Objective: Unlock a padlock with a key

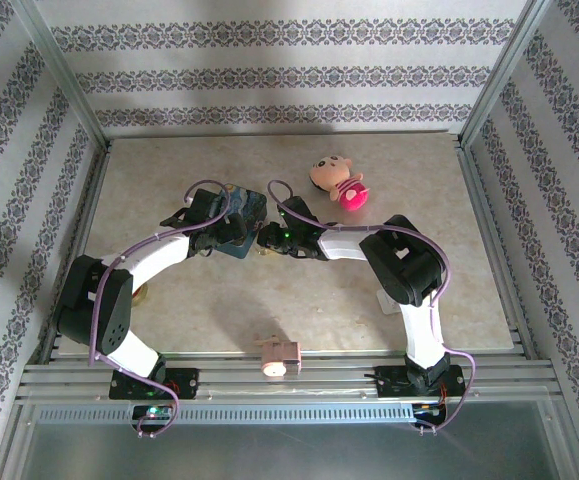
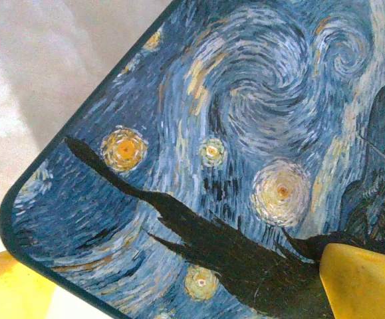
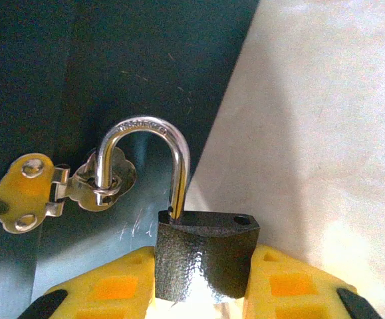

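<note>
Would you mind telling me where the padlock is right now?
In the right wrist view, the padlock sits bottom centre, clamped in the right gripper, its shackle hooked through the silver hasp on the blue tin.

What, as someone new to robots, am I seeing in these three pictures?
A left arm and a right arm, each ending in a two-finger gripper, are bolted at the near edge of a table. One picture looks down from above; the others come from wrist cameras. On the table are a blue tin and a plush toy, with a small pink thing at the near edge. The left gripper stands open over the tin. The right gripper pinches the padlock, whose shackle hooks through the tin's latch.
</note>
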You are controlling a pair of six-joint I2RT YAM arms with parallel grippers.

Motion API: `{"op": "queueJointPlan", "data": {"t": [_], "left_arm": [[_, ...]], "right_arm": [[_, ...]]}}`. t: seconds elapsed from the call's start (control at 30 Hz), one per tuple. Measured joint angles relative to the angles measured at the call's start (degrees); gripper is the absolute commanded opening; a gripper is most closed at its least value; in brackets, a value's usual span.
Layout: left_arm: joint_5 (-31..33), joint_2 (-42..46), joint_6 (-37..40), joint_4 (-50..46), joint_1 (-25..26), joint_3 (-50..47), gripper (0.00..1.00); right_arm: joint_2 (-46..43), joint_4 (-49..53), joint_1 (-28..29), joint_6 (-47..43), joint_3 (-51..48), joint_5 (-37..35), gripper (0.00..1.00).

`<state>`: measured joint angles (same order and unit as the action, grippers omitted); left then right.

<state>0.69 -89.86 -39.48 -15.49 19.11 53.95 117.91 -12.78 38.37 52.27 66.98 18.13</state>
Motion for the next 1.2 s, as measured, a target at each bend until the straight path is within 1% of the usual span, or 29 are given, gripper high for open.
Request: {"op": "queueJointPlan", "data": {"t": [0.5,0.77,0.93,1.03,1.2], "left_arm": [[-0.7,0.3,0.0,0.8,0.0,-0.6,0.98],[-0.9,0.6,0.0,1.1,-0.1,-1.0,0.97],[-1.2,0.7,-0.1,1.6,-0.1,-1.4,0.96],[-1.3,0.8,-0.2,1.8,-0.1,-1.6,0.96],[-1.4,1.2,-0.5,1.8,-0.2,-1.8,0.89]], "right_arm": [[0.8,-2.2,-1.0,3.0,0.0,2.7,0.00],[1.2,-3.4,-1.2,4.0,0.0,3.0,0.00],[3.0,-8.7,-1.3,5.1,0.1,2.3,0.00],[3.3,-9.9,-1.5,6.2,0.0,2.5,0.00],[3.2,-11.1,-1.5,6.3,-0.8,2.3,0.00]]}}
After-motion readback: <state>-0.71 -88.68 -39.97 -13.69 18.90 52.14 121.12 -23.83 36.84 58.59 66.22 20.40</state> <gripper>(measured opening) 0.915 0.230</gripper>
